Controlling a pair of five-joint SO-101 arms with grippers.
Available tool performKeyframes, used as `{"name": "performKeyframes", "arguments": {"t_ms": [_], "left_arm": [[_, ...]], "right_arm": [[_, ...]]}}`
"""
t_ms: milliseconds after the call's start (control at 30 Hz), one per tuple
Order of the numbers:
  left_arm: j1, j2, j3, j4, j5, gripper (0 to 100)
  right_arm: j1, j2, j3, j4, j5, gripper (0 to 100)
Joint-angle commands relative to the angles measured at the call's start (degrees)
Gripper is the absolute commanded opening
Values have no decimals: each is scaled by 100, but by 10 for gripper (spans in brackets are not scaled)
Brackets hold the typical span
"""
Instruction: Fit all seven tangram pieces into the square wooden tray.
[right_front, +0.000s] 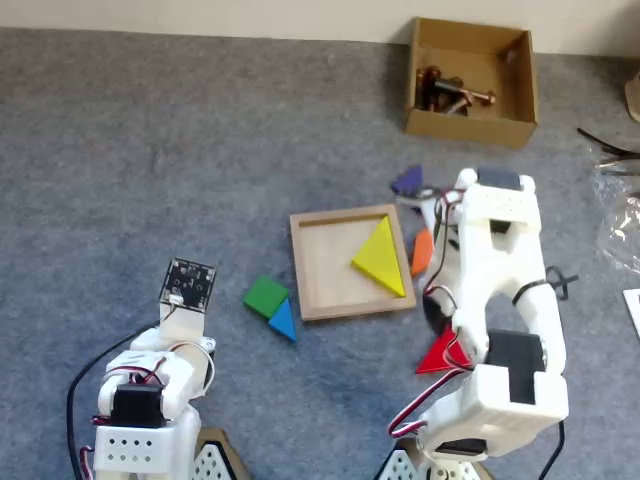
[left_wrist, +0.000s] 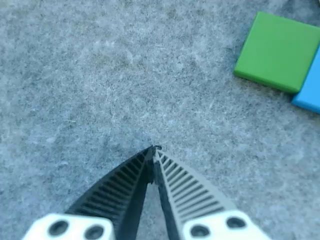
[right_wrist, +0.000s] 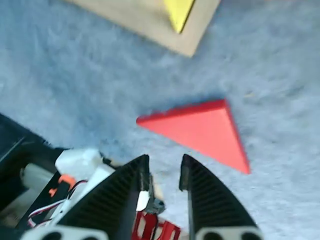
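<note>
Right gripper (right_wrist: 164, 162) first: jaws a little apart, nothing between them, hanging over the carpet just short of the red triangle (right_wrist: 202, 131). It looks lined up to take that piece by an edge. The left gripper (left_wrist: 152, 149) is pinched tight on nothing, tips over bare carpet, with the green square (left_wrist: 277, 52) and blue triangle (left_wrist: 311, 92) touching each other nearby. The wooden tray (right_front: 325, 275) sits mid-table holding one piece, the yellow triangle (right_front: 382, 258), tucked against the rim on the right arm's side, so most of the floor is free. The orange piece (right_front: 422, 250) lies just outside that rim, the purple piece (right_front: 407, 181) beyond the corner. In the way: the right arm (right_front: 500, 270) itself looms over orange and red. A cardboard box (right_front: 470, 75) sits well apart.
</note>
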Motion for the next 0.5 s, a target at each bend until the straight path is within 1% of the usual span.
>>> {"name": "performKeyframes", "arguments": {"t_ms": [0,133,267,467], "left_arm": [[136,-31,119,18,44,5],[136,-31,119,18,44,5],[136,-31,119,18,44,5],[136,-31,119,18,44,5]], "right_arm": [[189,-145,277,110,35,71],[444,-145,567,110,35,2],[646,-145,840,110,62,5],[637,-145,1288,92,70,5]]}}
